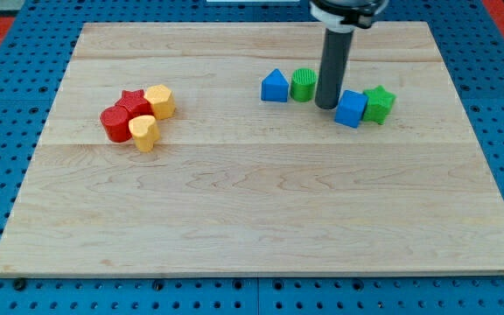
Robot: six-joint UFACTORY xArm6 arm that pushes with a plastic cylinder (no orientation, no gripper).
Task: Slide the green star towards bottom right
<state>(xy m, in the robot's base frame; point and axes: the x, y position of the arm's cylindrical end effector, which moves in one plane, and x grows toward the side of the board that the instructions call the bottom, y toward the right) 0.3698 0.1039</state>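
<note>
The green star (379,103) lies at the board's upper right, touching a blue cube (351,108) on its left. My tip (325,106) rests on the board just left of the blue cube, between it and a green cylinder (304,84). A blue triangle block (275,86) sits left of the green cylinder. The rod rises from the tip to the view's top.
At the board's left a cluster holds a red star (133,104), a red cylinder (114,123), a yellow hexagon (159,101) and a yellow heart-like block (144,132). The wooden board (252,219) lies on a blue pegboard surface.
</note>
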